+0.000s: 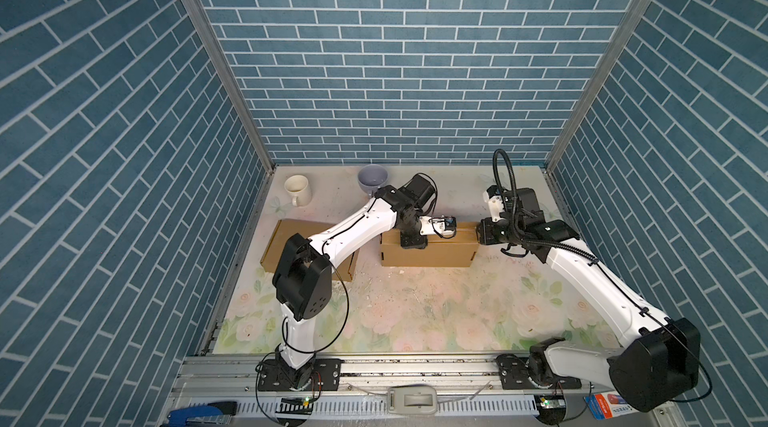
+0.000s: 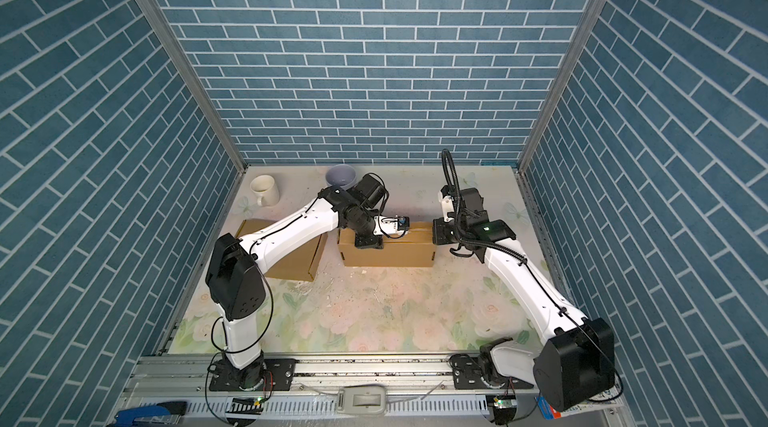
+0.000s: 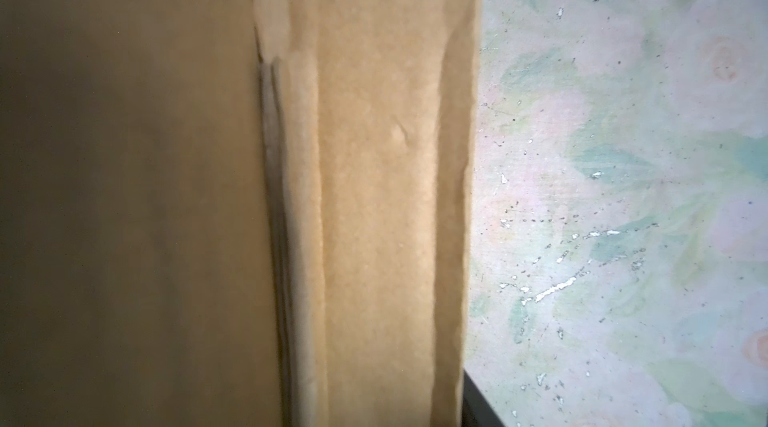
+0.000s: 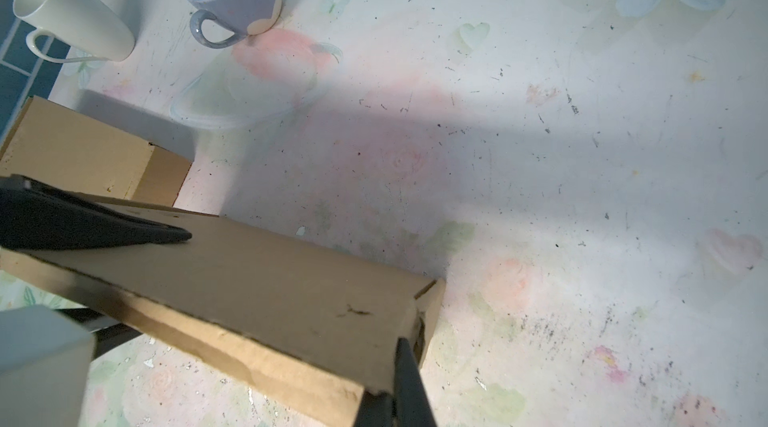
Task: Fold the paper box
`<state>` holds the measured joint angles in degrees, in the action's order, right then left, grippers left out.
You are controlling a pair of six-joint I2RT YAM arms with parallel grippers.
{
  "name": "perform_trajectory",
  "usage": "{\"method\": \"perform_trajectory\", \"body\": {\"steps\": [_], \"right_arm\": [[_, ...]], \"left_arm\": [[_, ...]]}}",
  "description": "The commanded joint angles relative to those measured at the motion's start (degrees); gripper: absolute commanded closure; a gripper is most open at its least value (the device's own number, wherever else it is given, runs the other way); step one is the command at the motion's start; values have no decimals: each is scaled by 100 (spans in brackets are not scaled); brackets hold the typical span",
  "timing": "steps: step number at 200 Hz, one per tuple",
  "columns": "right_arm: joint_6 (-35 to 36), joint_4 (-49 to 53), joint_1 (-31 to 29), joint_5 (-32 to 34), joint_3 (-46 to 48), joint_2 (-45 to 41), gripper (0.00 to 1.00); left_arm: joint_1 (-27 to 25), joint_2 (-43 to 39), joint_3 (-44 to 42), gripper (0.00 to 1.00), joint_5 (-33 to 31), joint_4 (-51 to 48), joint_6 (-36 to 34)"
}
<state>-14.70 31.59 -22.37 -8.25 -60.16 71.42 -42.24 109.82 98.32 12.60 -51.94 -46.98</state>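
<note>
Cardboard, brown: one paper box (image 1: 428,254), closed up, lying lengthwise on the flowered tabletop (image 1: 415,312). It sits directly under the left jaws and runs from them across to the right jaws. It shows in both top views (image 2: 386,254).

Left jaws: pointing down onto the box's top face, toward the end farther from the right jaws. The left wrist view is mostly creased cardboard (image 3: 374,196) seen from very close. These jaws stand about half open; I cannot tell whether they grip anything.

Right jaws: reaching in sideways toward the left jaws, closed tight, tips touching the near end of the box at its top corner. In the right wrist view one dark fingertip (image 4: 409,383) crosses that corner of the box (image 4: 270,288). Whether any cardboard is nipped between them I cannot tell.

Second cardboard box (image 1: 291,238): beyond the left jaws on the side away from the right jaws, near the first box but apart from it, partly covered by the left arm (image 1: 353,225).

White mug (image 1: 298,189): upright, well beyond the left jaws, toward the back wall.

Lilac mug (image 1: 372,179): upright, nearer the left jaws than the white mug, well apart from the right jaws.
</note>
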Motion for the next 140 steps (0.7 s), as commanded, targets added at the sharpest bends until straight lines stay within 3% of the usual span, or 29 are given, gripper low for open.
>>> {"method": "perform_trajectory", "body": {"steps": [1, 51, 140], "right_arm": [[10, 643, 34, 423, 240, 215, 100], [-7, 611, 27, 386, 209, 267, 100], [-33, 612, 22, 359, 151, 248, 100]], "left_arm": [[66, 132, -191, 48, -168, -141, -2], [67, -140, -130, 40, -237, -141, -38], [66, -550, -103, 35, -389, -37, -30]]}}
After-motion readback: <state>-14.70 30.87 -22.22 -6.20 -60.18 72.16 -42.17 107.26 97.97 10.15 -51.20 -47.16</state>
